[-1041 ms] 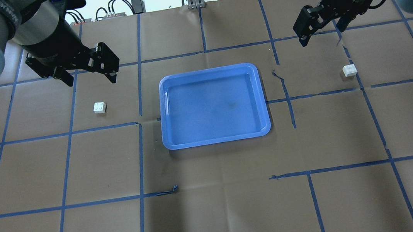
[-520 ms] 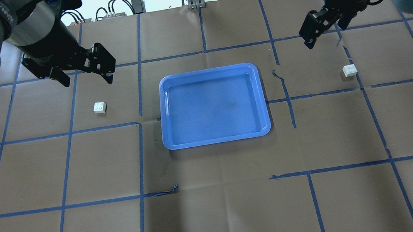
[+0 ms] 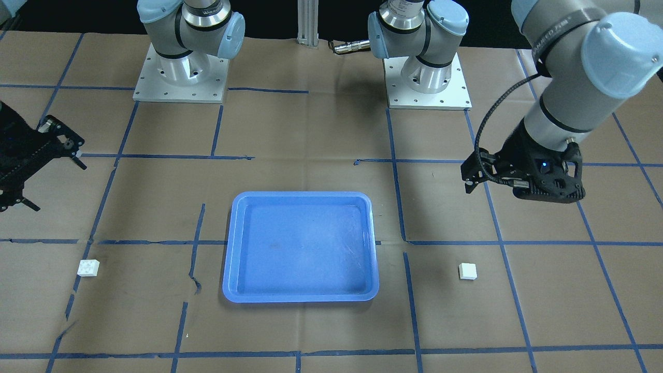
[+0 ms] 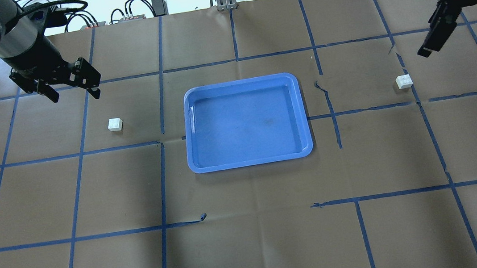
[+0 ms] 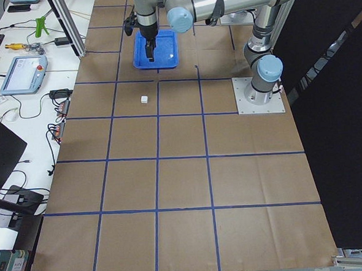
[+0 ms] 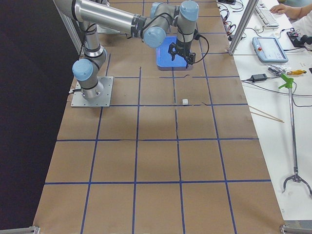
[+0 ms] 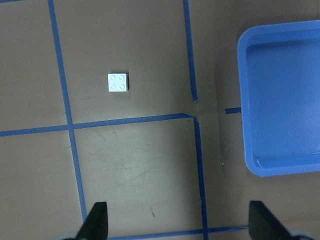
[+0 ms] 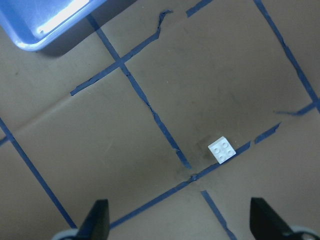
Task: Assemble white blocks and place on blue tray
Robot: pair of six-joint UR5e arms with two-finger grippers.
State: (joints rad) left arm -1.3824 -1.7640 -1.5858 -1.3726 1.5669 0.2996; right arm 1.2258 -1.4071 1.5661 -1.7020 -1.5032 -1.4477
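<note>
Two white blocks lie studs-up on the brown table, one on each side of the blue tray (image 4: 241, 81), which holds nothing. The left block (image 4: 115, 124) lies in front of and slightly right of my left gripper (image 4: 76, 95), which is open, empty and above the table. In the left wrist view the block (image 7: 118, 82) is far ahead of the gripper (image 7: 180, 222), with the tray (image 7: 280, 95) at right. The right block (image 4: 404, 82) lies front-left of my right gripper (image 4: 425, 50), open and empty. In the right wrist view the block (image 8: 222, 149) sits beside a tape line.
Blue tape lines make a grid on the brown paper, torn in places near the right block (image 3: 88, 268). The two arm bases (image 3: 427, 77) stand behind the tray (image 3: 300, 195). Cables and gear lie beyond the table's far edge (image 4: 134, 11).
Both arms have drawn outward from the middle. The left gripper moved left. The right gripper moved right and turned edge-on to the overhead camera. The blocks and tray have not moved.
</note>
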